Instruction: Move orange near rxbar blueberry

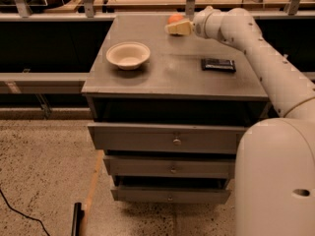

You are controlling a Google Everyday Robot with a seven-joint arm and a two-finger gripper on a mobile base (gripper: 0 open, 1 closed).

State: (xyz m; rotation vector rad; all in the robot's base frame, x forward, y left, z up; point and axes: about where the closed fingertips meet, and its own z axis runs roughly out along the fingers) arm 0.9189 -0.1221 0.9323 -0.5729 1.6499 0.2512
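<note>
Reaching in from the right, your hand (178, 27) sits at the upper middle of the frame, just in front of the orange (174, 18) on the worktop's (172, 80) far edge, open or closed you cannot tell, rxbar blueberry (218, 64) well apart at centre right, white bowl (128, 55) centre left.

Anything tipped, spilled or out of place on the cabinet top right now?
Nothing stands out. The white bowl sits upright on the left, the rxbar blueberry lies flat on the right, and the orange sits at the far edge, partly hidden by the claw. No spills.
</note>
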